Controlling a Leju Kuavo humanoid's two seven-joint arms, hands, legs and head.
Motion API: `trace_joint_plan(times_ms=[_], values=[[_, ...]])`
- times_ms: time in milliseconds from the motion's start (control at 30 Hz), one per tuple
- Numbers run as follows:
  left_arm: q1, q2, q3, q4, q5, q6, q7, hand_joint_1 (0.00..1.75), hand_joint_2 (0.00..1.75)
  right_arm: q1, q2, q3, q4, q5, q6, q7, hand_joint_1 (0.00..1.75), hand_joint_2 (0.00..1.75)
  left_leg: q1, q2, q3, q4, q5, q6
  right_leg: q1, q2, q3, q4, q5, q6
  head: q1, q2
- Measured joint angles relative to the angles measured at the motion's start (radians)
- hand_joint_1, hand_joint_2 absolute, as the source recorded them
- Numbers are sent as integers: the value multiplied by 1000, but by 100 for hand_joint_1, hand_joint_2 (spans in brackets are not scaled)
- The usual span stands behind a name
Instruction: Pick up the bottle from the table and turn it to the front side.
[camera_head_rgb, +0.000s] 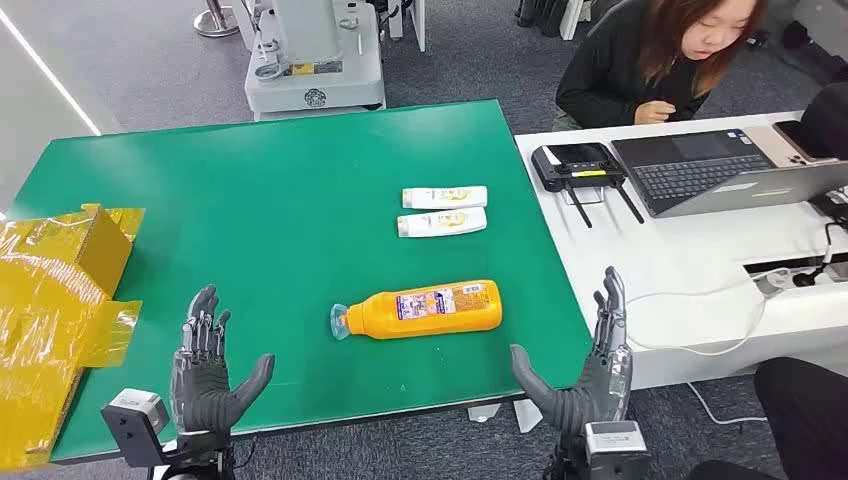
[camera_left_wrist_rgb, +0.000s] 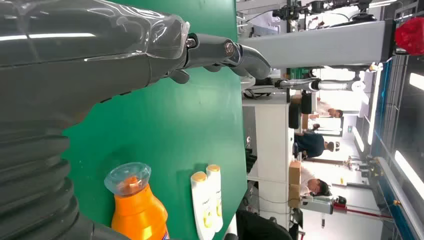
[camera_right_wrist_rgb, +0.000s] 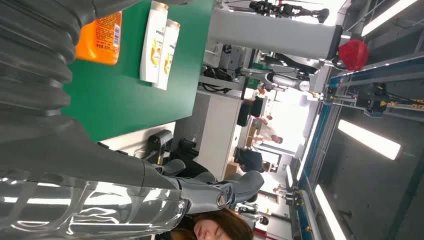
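The big green surface (camera_head_rgb: 250, 200) holds everything. A yellow box (camera_head_rgb: 50, 300) sits at its left edge. The orange bottle (camera_head_rgb: 425, 309) lies on its side in the near middle, cap pointing left. Two small white bottles (camera_head_rgb: 443, 210) lie side by side farther back. The left hand (camera_head_rgb: 205, 375) and right hand (camera_head_rgb: 585, 365) wait at the near edge with fingers spread wide, holding nothing.

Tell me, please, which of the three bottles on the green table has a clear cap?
The big orange bottle, lying on its side nearest the robot. The two small white bottles lie side by side farther back and have yellow caps.
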Motion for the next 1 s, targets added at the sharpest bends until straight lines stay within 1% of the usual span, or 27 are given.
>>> trace_joint_plan(times_ms=[267, 367, 400, 467, 533, 600, 667, 733, 867, 1000], values=[[0, -9, 0, 0, -7, -8, 2, 0, 175, 0, 0, 0, 0, 2, 0, 0, 0, 175, 0, 0, 0, 0, 0, 0, 0, 0, 0, 0, 0, 0, 0, 0], [-1, -16, 0, 0, -18, -16, 8, 0, 175, -3, -1, 0, 2, 28, -9, 1, 0, 175, 0, 0, 0, 0, 0, 0, 0, 0, 0, 0, 0, 0, 0, 0], [-4, -19, 0, 0, -23, -21, 11, 0, 175, -6, -4, 1, 5, 55, -22, 7, 0, 175, 0, 0, 0, 0, 0, 0, 0, 0, 0, 0, 0, 0, 0, 0], [-15, -27, 0, 3, -33, -32, 14, 0, 175, -18, -13, 3, 16, 159, -65, 40, 0, 175, 0, 0, 0, 0, 0, 0, 0, 0, 0, 0, 0, 0, 0, 0], [-34, -36, -1, 10, -40, -47, 17, 0, 175, -34, -24, 5, 33, 312, -101, 97, 0, 175, 0, 0, 0, 0, 0, 0, 0, 0, 0, 0, 0, 0, 0, 0], [-55, -44, -2, 21, -43, -64, 19, 0, 175, -56, -31, 5, 55, 468, -111, 160, 0, 175, 0, 0, 0, 0, 0, 0, 0, 0, 0, 0, 1, 0, 0, 0], [-76, -51, -6, 33, -46, -78, 21, 0, 175, -85, -40, 8, 81, 580, -112, 217, 0, 175, 0, 0, 0, 0, 1, 0, 0, 0, 0, 0, 1, 0, 0, 0], [-91, -56, -9, 44, -46, -85, 22, 0, 175, -112, -50, 12, 106, 628, -112, 251, 0, 175, 0, 0, 0, 0, 1, 0, 0, 0, 0, 0, 1, 0, 0, 0], [-109, -61, -10, 62, -46, -91, 25, 0, 175, -158, -68, 22, 154, 682, -111, 294, 0, 175, 0, 0, 0, 0, 1, 0, 0, 0, 0, 0, 1, 0, 0, 0], [-124, -64, -10, 83, -38, -88, 22, 0, 175, -238, -80, 36, 228, 700, -107, 306, 0, 175, 0, 1, 0, 0, 1, 0, 0, 1, 0, 0, 1, 0, 0, 0]])
